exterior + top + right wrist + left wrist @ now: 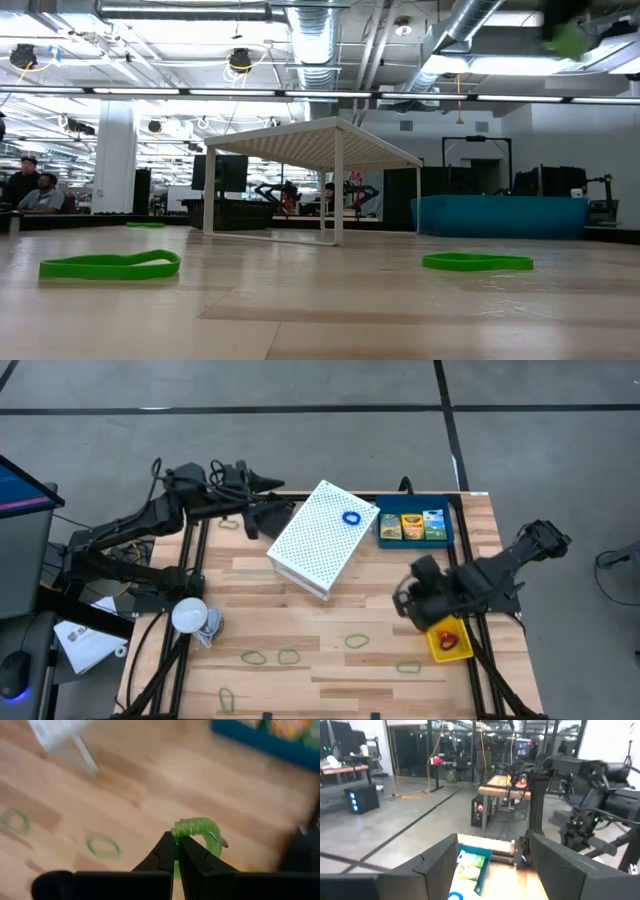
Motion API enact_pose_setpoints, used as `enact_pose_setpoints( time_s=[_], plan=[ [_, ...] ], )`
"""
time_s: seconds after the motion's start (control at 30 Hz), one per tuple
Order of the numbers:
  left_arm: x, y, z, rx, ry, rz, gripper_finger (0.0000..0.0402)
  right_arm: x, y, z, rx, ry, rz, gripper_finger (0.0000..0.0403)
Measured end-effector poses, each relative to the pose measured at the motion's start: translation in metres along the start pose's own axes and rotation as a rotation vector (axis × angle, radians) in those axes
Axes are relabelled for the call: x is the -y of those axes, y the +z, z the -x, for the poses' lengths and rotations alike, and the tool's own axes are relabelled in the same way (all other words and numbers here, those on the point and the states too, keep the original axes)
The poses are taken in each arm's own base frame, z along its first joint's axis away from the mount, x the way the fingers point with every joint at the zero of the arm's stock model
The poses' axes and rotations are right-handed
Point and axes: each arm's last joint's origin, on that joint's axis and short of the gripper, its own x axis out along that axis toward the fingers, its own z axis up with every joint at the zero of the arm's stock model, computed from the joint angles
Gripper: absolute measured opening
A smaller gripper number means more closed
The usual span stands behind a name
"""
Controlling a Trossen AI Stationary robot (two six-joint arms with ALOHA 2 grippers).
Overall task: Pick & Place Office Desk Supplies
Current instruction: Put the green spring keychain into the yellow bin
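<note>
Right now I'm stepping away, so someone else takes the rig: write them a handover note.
Right gripper: fingers shut on a green rubber band, above the table near the yellow tray.
Left gripper: open, empty, at the far left edge by the white perforated stand.
Done: three crayon packs in the blue tray; blue band on the stand.
Left: several green bands loose on the table.

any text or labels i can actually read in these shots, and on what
None reads.
crayon packs in the blue tray: printed fronts, too small to read.
Paper sheet beside the table's left edge: dark marks, too small to read.
Screens in the room behind: blurred.
</note>
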Motion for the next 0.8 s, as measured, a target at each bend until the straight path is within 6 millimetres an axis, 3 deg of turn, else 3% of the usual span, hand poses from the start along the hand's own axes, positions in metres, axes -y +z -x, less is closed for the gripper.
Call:
enact_pose_setpoints(
  time_s=[0.17, 0.5, 0.63, 0.8],
  plan=[
    [-0.001, -0.01, -0.011, -0.059, 0.001, 0.007, 0.0232, 0.013, -0.04, -0.003, -0.111, -0.064, 0.011, 0.0002],
    [0.006, -0.03, -0.037, -0.144, -0.036, 0.017, 0.0231, 0.042, -0.118, -0.035, -0.227, -0.094, -0.044, 0.0001],
    [0.009, -0.033, -0.042, -0.153, -0.047, 0.019, 0.0226, 0.048, -0.136, -0.052, -0.287, -0.075, -0.05, 0.0001],
    [0.009, -0.033, -0.043, -0.15, -0.047, 0.02, 0.0227, 0.051, -0.142, -0.062, -0.303, -0.089, -0.044, 0.0001]
  ],
)
